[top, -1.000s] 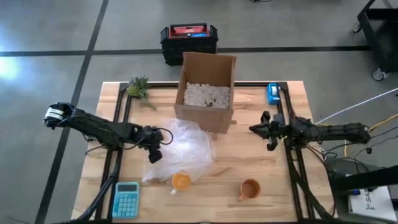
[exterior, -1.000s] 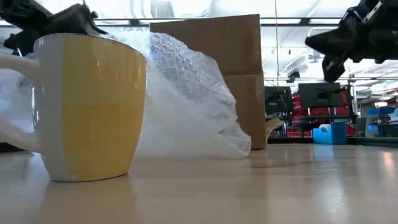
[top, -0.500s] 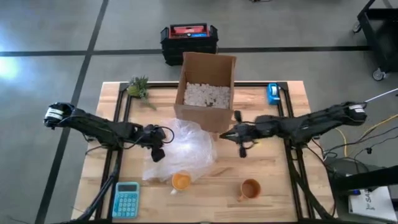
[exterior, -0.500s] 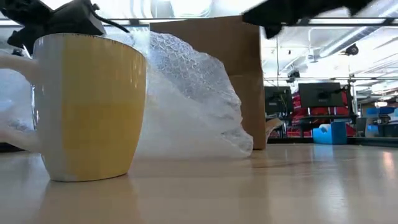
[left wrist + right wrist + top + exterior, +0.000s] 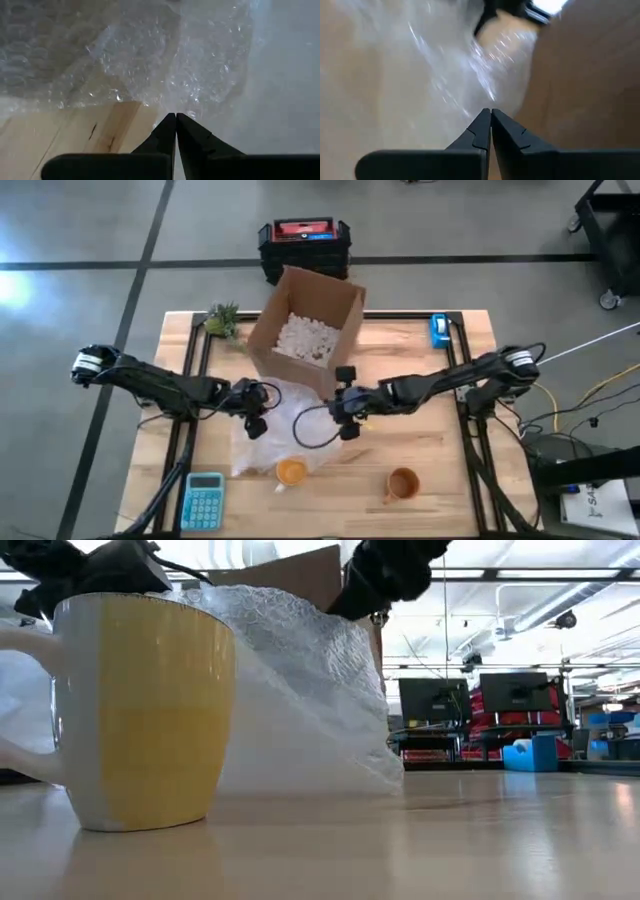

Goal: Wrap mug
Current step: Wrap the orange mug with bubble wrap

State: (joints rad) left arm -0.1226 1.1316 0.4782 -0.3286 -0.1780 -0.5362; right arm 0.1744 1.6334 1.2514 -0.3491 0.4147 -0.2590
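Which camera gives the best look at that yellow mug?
The low view: the yellow mug fills the foreground, side and handle clear. The high view shows only its small round top beside the bubble wrap. Neither wrist view shows it.

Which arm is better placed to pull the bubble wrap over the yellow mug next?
Probably the left. Its gripper is at the bubble wrap edge beside the yellow mug, fingers shut. The right gripper is at the far side by the cardboard box.
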